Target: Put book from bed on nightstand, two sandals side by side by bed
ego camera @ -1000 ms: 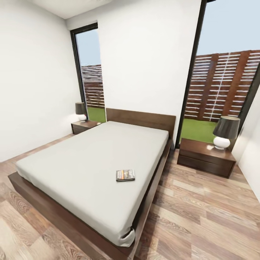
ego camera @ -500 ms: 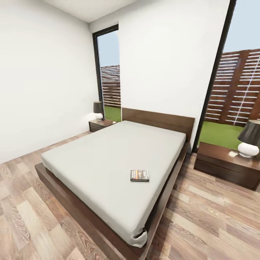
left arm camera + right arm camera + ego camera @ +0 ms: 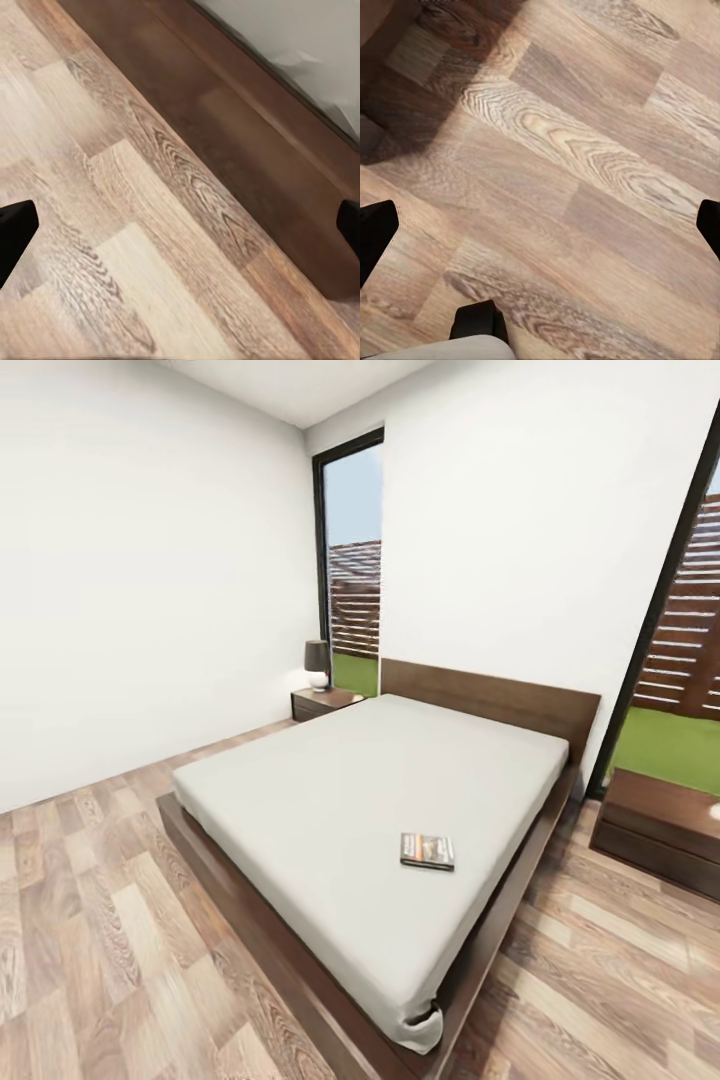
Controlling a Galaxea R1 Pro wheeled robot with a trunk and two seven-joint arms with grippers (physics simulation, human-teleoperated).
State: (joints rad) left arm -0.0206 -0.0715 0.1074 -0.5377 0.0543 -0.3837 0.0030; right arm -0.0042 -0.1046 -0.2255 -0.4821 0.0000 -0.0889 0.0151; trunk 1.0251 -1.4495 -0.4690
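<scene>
While the robot faces the bed, nothing is held.
Book (image 3: 427,851): flat on the bed's (image 3: 380,800) mattress, toward the foot and the right edge.
Far nightstand (image 3: 325,702): beside the headboard, carrying a lamp (image 3: 317,663).
Near nightstand (image 3: 660,828): right of the bed.
Left jaws (image 3: 180,225): wide apart above the floor (image 3: 112,247), beside the bed frame.
Right jaws (image 3: 540,225): wide apart above floor planks.

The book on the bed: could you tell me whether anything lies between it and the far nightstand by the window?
Nothing visible does. The book lies flat on bare mattress, and the stretch toward the nightstand holds nothing; a lamp stands on that nightstand.
</scene>
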